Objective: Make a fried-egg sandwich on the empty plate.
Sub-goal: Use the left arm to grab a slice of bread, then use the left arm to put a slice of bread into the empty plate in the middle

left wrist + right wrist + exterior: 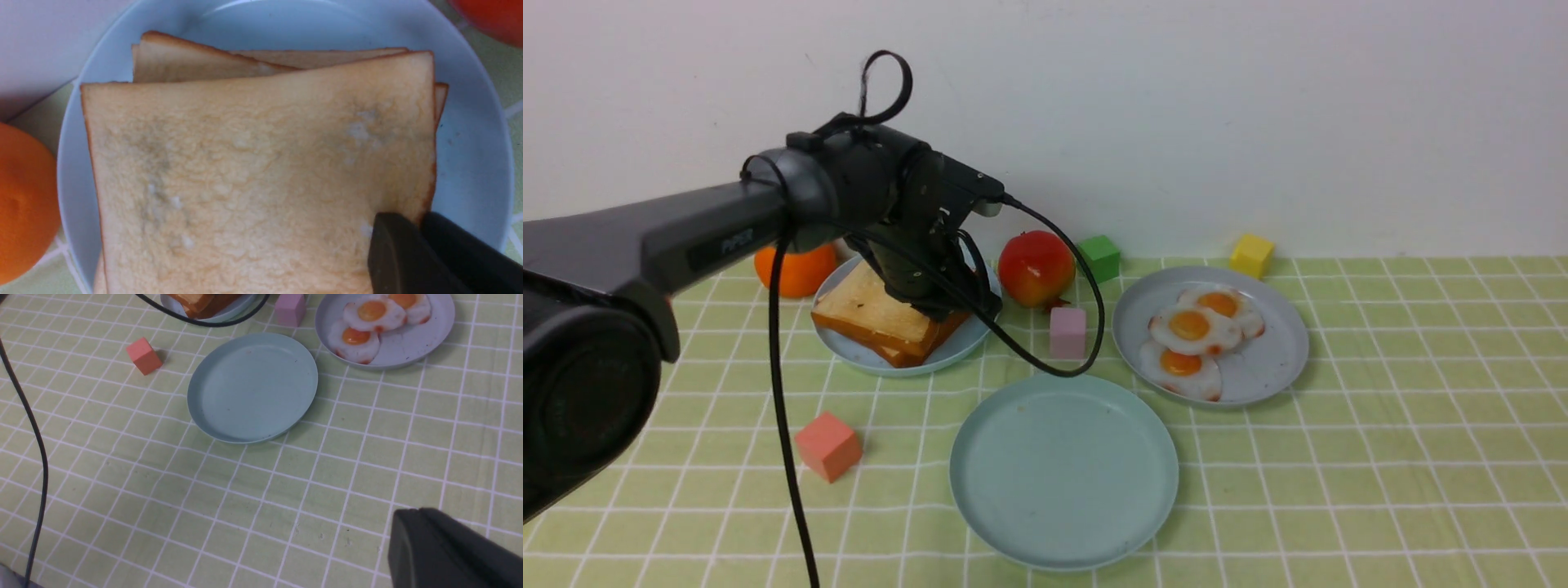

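Note:
The empty plate [1063, 469], pale mint-teal, lies near the front middle and holds nothing; it also shows in the right wrist view [253, 387]. Three toast slices [870, 314] are stacked on a sky-blue plate [964, 341] at the back left. My left gripper [421, 216] is low over that plate and shut on the edge of the top toast slice [253, 171]. Three fried eggs [1191, 327] lie on a grey-blue plate [1278, 363] at the right. My right gripper [416, 512] is shut and empty above the cloth; it is out of the front view.
An orange [796, 269] sits left of the toast plate and a red pomegranate [1036, 268] sits right of it. Green [1100, 256], yellow [1251, 255], pink [1067, 331] and salmon [827, 445] cubes are scattered around. The left arm's black cable [784, 408] hangs over the cloth.

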You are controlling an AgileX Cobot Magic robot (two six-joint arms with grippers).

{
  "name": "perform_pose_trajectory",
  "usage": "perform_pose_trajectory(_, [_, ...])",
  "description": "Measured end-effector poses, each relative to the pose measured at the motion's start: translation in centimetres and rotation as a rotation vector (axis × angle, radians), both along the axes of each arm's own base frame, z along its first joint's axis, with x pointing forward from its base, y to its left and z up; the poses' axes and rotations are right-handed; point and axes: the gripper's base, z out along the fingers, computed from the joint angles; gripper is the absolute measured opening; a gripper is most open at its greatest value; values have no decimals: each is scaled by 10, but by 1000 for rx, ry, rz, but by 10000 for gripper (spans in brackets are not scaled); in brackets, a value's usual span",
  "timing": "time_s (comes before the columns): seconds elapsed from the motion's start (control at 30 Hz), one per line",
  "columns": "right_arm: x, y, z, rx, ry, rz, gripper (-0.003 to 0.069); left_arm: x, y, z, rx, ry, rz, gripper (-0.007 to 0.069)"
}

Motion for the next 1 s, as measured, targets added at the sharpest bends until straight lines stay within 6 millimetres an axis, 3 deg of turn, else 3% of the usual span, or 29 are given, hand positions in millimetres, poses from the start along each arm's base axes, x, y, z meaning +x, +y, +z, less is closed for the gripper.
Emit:
perform_pose_trajectory(0.1, [-1, 0, -1, -3, 8, 3, 14, -2, 2, 8, 2, 0, 3, 16])
perform_pose_trajectory(0.2, [-1, 0, -1, -4, 12, 4, 16, -10, 5, 33, -11, -20, 9, 16])
perform_pose_trajectory(0.27, [-1, 0, -1, -7, 10, 5, 16, -24, 6, 69, -74, -34, 25, 16])
perform_pose_trajectory(0.33, [-1, 0, -1, -11, 9, 4, 16, -37, 3, 88, -112, -34, 18, 16])
perform_pose_trajectory(0.37, [0, -1, -1, -24, 7, 0, 17, -55, -5, 107, -136, -49, -19, 16])
perform_pose_trajectory(0.43, [0, -2, -2, -37, 9, -5, 17, -79, -22, 117, -144, -43, -84, 16])
perform_pose_trajectory(0.5, [-1, -3, -3, -48, 15, -7, 19, -102, -40, 115, -137, -22, -153, 16])
perform_pose_trajectory(0.67, [-1, -5, -4, -74, 24, -15, 22, -156, -95, 81, -82, 28, -353, 16])
perform_pose_trajectory(0.8, [-1, -5, -4, -78, 27, -15, 24, -168, -117, 61, -29, 24, -438, 16])
perform_pose_trajectory(1.0, [-1, -5, -5, -80, 31, -15, 25, -164, -127, 35, 31, 41, -470, 16])
